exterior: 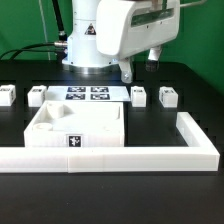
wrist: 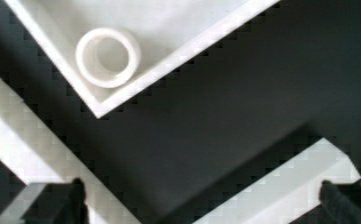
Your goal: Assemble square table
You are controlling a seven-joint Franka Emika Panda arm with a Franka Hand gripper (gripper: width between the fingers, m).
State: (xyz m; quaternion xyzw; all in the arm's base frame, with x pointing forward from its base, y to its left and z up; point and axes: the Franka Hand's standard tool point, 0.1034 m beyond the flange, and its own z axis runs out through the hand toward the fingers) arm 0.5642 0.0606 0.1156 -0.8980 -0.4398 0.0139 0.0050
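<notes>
The square table's white slab (exterior: 75, 128) lies inside the corner of the barrier, at the exterior view's left of centre, rim up. One corner of it with a round socket (wrist: 106, 55) shows at the wrist view's upper left. Four short white legs stand in a row behind it: two at the exterior view's left (exterior: 8, 95) (exterior: 37, 95) and two at its right (exterior: 139, 95) (exterior: 166, 97). My gripper (exterior: 140, 64) (wrist: 195, 205) hangs open above the table, near the barrier's right corner and to the right of the slab. Its dark fingertips (wrist: 49, 205) hold nothing and touch nothing.
The long white L-shaped barrier (exterior: 120, 157) runs along the front and turns back at the exterior view's right (exterior: 190, 128). The marker board (exterior: 87, 94) lies flat behind the slab, between the leg pairs. The arm's base (exterior: 85, 45) stands at the back.
</notes>
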